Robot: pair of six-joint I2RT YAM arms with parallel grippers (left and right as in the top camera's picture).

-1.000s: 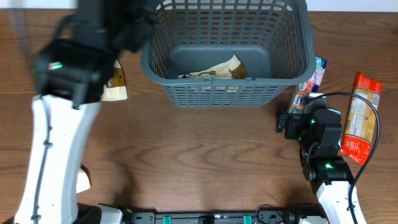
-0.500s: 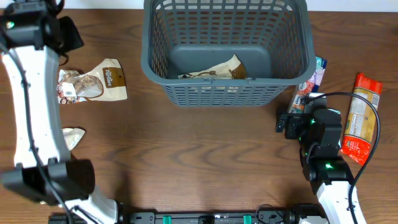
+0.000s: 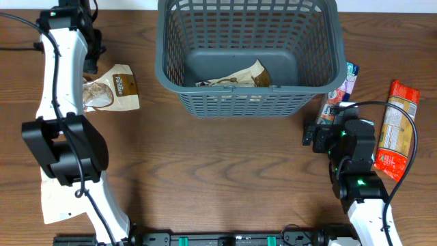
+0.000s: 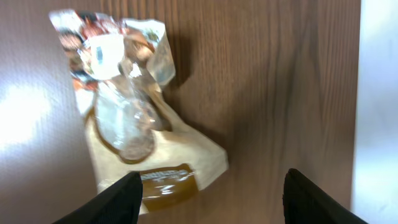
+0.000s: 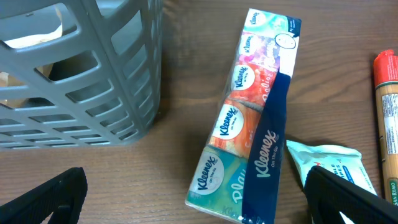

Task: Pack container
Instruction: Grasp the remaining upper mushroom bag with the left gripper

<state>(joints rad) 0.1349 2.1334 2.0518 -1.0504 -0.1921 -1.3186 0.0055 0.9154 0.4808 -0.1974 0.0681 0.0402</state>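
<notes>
The dark grey lattice basket (image 3: 249, 55) stands at the back middle of the table with one tan snack packet (image 3: 239, 75) inside. Its wall shows in the right wrist view (image 5: 74, 74). A clear and tan snack bag (image 3: 113, 92) lies left of the basket and fills the left wrist view (image 4: 130, 118). My left gripper (image 4: 208, 199) is open and empty just above that bag's brown end. My right gripper (image 5: 196, 199) is open and empty over a Kleenex tissue pack (image 5: 249, 118) that lies beside the basket's right wall (image 3: 341, 85).
A red and tan packet (image 3: 395, 130) lies at the far right, its end visible in the right wrist view (image 5: 387, 112). A white wipes pack (image 5: 326, 165) lies next to the tissue pack. The table's far edge (image 4: 376, 112) is close to the left gripper.
The left arm has swung from over the basket's left side out to the far left corner, above the snack bag. The right arm has not moved.
</notes>
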